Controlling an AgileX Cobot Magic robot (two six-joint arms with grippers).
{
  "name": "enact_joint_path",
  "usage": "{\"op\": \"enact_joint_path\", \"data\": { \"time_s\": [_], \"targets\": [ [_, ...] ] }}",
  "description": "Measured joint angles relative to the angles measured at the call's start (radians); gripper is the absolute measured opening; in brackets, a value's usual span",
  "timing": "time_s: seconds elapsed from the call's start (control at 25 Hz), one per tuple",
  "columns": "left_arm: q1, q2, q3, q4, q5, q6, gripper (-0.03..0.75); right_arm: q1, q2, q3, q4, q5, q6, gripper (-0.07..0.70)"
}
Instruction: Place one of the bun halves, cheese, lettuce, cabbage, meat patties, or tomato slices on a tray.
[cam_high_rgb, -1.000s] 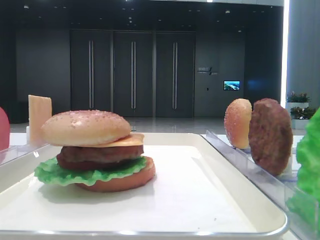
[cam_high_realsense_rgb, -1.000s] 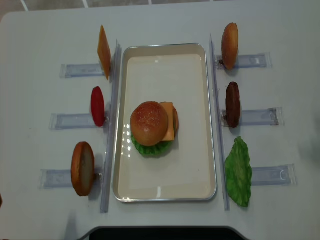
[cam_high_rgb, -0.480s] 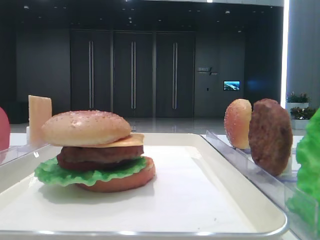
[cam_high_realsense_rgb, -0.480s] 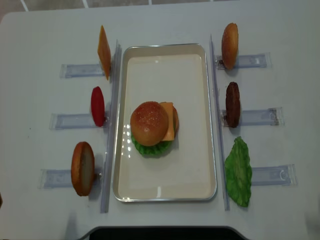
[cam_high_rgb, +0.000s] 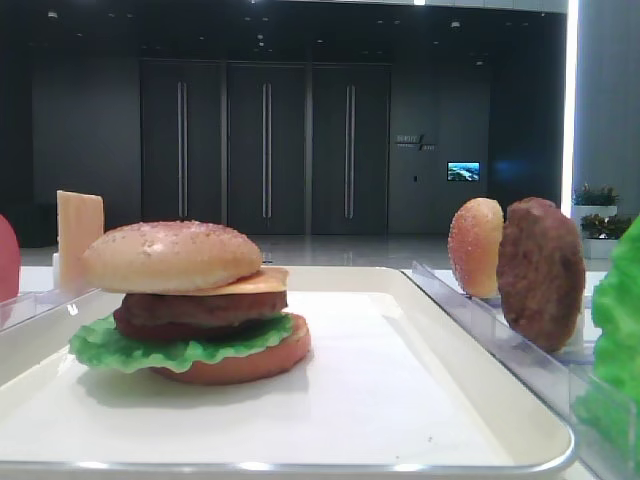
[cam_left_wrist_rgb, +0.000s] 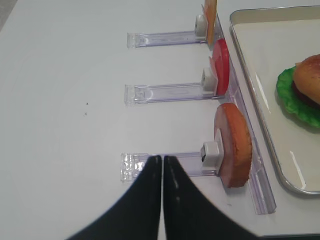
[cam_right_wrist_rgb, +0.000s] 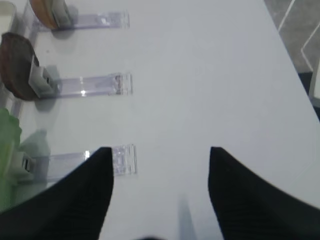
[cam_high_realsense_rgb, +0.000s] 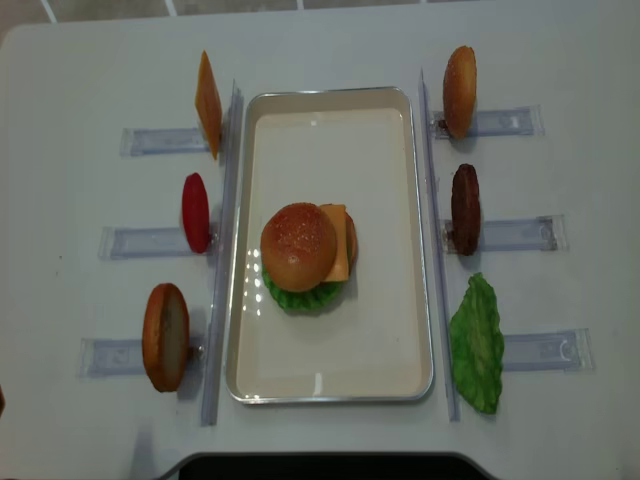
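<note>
On the cream tray (cam_high_realsense_rgb: 330, 150) sits a stacked burger: sesame bun half (cam_high_realsense_rgb: 298, 246) on top, then cheese (cam_high_realsense_rgb: 340, 243), a meat patty (cam_high_rgb: 200, 310) and lettuce (cam_high_realsense_rgb: 300, 297). My left gripper (cam_left_wrist_rgb: 163, 158) is shut and empty, well above the table beside the stand holding a flat bun half (cam_left_wrist_rgb: 233, 145). My right gripper (cam_right_wrist_rgb: 160, 150) is open with nothing between its fingers. It hangs over bare table to the right of the stand with a lettuce leaf (cam_right_wrist_rgb: 7, 150). Neither gripper shows in the overhead view.
Clear stands flank the tray. On the left are a cheese slice (cam_high_realsense_rgb: 208, 103), a tomato slice (cam_high_realsense_rgb: 195, 212) and a flat bun half (cam_high_realsense_rgb: 165, 336). On the right are a sesame bun half (cam_high_realsense_rgb: 459, 90), a patty (cam_high_realsense_rgb: 465, 208) and lettuce (cam_high_realsense_rgb: 476, 343).
</note>
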Motion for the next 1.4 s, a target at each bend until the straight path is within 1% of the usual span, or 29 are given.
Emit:
{"op": "enact_joint_path", "data": {
  "time_s": [0.08,0.16,1.4],
  "targets": [
    [0.0,0.0,0.0,0.0,0.0,0.0,-0.007,0.0,-0.054,0.001,0.0,0.0,-0.001,0.402],
    [0.0,0.0,0.0,0.0,0.0,0.0,-0.007,0.0,-0.065,0.001,0.0,0.0,-0.002,0.402],
    [0.0,0.0,0.0,0.0,0.0,0.0,-0.007,0.0,-0.068,0.002,0.0,0.0,-0.003,0.402]
  ]
}}
